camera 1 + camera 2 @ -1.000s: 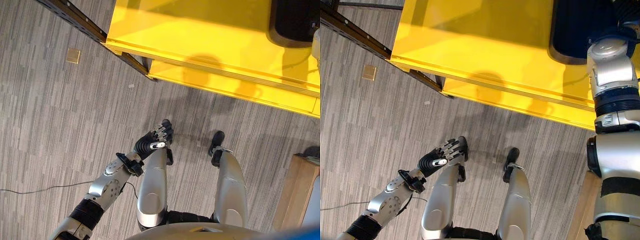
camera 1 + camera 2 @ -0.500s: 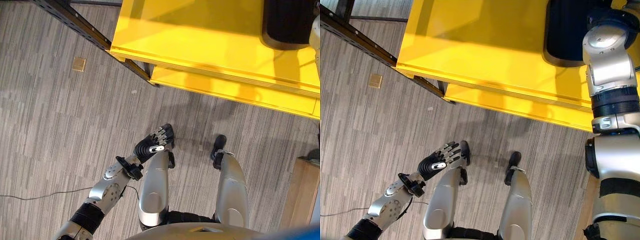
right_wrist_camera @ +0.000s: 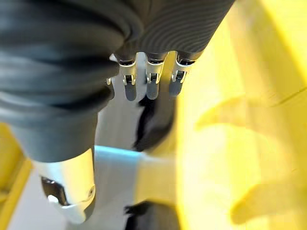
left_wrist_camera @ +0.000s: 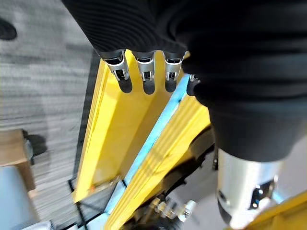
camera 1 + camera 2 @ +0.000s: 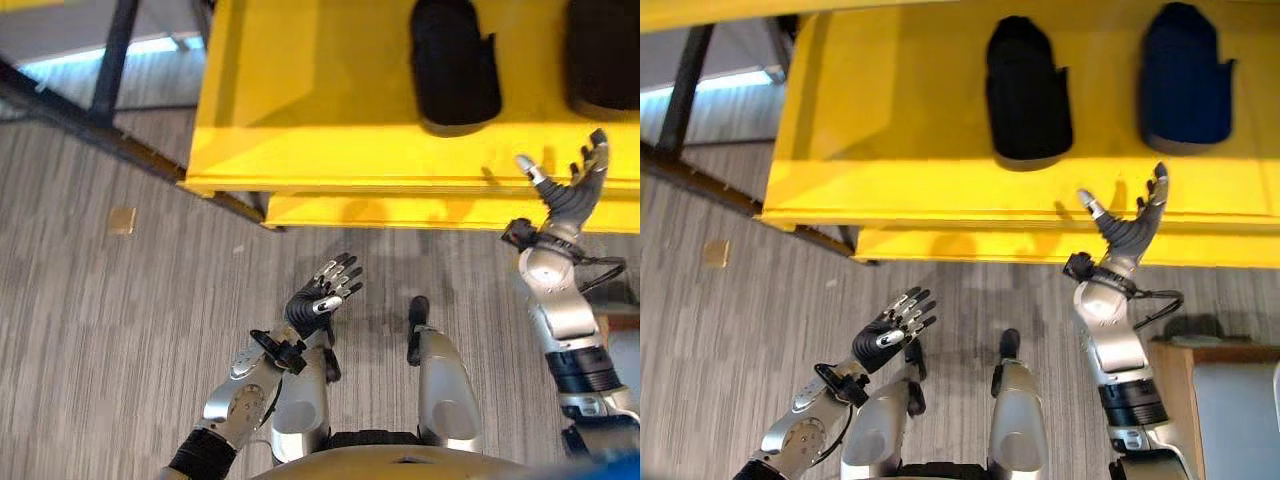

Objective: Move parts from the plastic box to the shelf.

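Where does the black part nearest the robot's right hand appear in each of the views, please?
Left eye view: the black part lies at upper right, on the yellow shelf.
Right eye view: the same part lies at upper right.
Left wrist view: among the dark shapes at lower centre, by the right hand.
Right wrist view: a dark shape past the fingers; I cannot tell if it is this part.
Shared landmark: the open right hand, raised at the shelf's front edge.

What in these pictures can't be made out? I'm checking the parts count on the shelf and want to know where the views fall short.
- The right-hand black part in the left eye view: cut off by the picture's edge.
- The plastic box: cannot be located from these views.
- The dark shape past the right hand in the right wrist view: too blurred to identify.
- Under the yellow shelf: hidden by its top board.
- The left hand hangs open over the floor, empty.
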Controlling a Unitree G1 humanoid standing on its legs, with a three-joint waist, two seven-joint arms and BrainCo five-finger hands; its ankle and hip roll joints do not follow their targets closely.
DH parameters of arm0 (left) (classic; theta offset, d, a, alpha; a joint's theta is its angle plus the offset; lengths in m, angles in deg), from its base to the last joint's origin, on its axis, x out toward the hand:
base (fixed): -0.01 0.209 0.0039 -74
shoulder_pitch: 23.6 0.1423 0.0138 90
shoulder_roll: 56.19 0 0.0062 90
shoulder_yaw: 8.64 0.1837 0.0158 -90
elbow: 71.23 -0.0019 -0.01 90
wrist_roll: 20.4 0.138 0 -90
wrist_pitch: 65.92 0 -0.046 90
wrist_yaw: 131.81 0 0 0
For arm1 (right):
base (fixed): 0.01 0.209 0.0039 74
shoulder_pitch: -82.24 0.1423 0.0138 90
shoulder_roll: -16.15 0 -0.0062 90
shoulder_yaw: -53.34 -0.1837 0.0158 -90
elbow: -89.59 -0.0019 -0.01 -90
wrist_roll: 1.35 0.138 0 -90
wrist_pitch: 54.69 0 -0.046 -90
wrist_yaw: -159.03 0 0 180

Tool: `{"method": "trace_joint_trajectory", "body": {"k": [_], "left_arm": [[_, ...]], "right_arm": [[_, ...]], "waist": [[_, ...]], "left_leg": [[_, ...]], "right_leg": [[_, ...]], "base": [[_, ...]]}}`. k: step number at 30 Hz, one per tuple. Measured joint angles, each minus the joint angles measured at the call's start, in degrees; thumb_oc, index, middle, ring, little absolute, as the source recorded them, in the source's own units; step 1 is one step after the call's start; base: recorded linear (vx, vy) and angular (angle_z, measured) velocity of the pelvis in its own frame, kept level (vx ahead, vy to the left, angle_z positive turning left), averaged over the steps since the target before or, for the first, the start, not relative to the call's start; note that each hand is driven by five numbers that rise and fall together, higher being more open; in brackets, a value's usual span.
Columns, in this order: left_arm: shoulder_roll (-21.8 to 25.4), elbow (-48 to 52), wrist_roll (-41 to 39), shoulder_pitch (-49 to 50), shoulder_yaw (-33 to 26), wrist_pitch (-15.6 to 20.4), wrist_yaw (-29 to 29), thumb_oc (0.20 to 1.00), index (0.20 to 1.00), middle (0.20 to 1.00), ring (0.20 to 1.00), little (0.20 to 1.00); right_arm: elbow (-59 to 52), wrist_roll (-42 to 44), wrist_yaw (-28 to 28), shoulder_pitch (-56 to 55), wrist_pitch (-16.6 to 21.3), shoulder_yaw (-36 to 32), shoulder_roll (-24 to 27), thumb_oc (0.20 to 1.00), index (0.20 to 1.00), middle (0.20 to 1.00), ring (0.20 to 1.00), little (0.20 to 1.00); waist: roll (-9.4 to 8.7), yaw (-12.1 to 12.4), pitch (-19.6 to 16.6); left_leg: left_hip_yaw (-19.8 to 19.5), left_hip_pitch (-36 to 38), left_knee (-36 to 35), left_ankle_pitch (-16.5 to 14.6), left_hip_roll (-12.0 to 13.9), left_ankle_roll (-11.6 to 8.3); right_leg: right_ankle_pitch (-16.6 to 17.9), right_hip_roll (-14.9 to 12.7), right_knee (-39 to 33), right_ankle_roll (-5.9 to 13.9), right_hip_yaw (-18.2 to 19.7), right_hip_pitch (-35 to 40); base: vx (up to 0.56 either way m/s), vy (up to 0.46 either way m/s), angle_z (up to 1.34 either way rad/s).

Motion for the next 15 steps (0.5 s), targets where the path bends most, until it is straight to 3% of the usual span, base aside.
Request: {"method": "trace_joint_trajectory", "body": {"k": [6,10,15], "left_arm": [[-0.8,-1.2,0.0,0.7,0.9,1.0,2.3,1.000,1.000,1.000,1.000,1.000],[0.3,-1.2,0.0,2.0,0.5,0.8,2.3,1.000,1.000,1.000,1.000,1.000],[0.9,-1.1,0.0,2.8,-0.2,-0.8,1.7,1.000,1.000,1.000,1.000,1.000]], "right_arm": [[5.5,0.4,-2.7,-3.4,3.4,-0.1,0.2,1.000,1.000,1.000,1.000,1.000],[7.0,-1.0,-8.1,-3.1,3.7,0.0,1.0,1.000,1.000,1.000,1.000,1.000],[6.8,-10.1,-15.8,-2.7,2.7,1.6,6.0,1.000,1.000,1.000,1.000,1.000]], "waist": [[0.08,0.1,-2.7],[0.19,0.5,-3.5],[0.21,1.6,-3.5]], "left_leg": [[0.2,2.9,-1.5,0.0,0.4,-0.03],[0.2,2.8,-1.6,0.0,0.3,-0.03],[0.0,2.7,-1.6,0.0,0.3,-0.10]], "right_leg": [[0.4,0.9,-2.5,0.02,-0.3,3.3],[0.2,0.6,-2.3,0.33,-0.3,3.1],[0.2,0.5,-1.8,0.28,-0.4,2.9]], "base": [[0.01,0.010,-0.03],[0.00,0.000,0.00],[-0.01,-0.037,0.01]]}}
